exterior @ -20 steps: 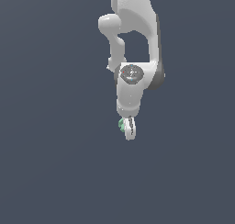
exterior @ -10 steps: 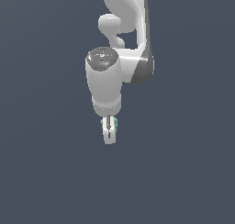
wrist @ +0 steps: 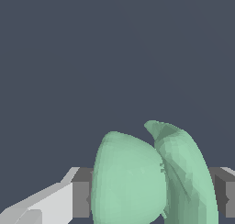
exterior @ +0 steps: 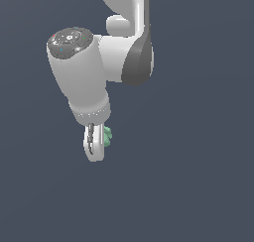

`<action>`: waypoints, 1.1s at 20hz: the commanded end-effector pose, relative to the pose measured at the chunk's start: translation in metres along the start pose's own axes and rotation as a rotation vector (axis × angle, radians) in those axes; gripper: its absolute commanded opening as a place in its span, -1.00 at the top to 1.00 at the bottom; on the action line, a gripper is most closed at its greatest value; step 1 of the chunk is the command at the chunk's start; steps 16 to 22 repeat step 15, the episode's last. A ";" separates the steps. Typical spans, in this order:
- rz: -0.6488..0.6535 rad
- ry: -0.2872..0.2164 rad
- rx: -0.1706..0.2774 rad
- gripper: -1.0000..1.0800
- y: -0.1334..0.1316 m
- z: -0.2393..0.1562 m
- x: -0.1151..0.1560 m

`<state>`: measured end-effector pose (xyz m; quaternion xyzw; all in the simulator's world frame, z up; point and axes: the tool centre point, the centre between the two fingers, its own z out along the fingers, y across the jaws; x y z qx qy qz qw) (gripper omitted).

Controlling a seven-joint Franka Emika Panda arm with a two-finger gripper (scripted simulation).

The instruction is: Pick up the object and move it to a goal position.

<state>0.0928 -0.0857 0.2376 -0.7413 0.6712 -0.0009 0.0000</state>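
The object (exterior: 107,135) is a tiny mint-green lumpy thing. In the exterior view it sticks out from the side of my gripper (exterior: 94,148), which is shut on it and holds it in the air. In the wrist view the object (wrist: 147,179) fills the lower middle, with a rounded body and a curved part beside it. It sits between my two grey finger pads (wrist: 81,198). The arm's white wrist and joint (exterior: 79,77) hang above the gripper. No goal marker shows.
Only a plain dark blue-grey background surrounds the arm in both views. No table, edge or other object shows.
The arm has swung towards the exterior view's camera and looks much larger. The gripper with the object has moved a little to the exterior view's left. The grip has held.
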 end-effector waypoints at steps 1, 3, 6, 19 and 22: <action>-0.002 -0.001 -0.001 1.00 -0.005 -0.008 0.008; -0.002 -0.001 -0.001 1.00 -0.008 -0.013 0.014; -0.002 -0.001 -0.001 1.00 -0.012 -0.019 0.020; -0.001 -0.001 -0.001 1.00 -0.017 -0.025 0.027; -0.001 -0.001 -0.001 1.00 -0.017 -0.025 0.027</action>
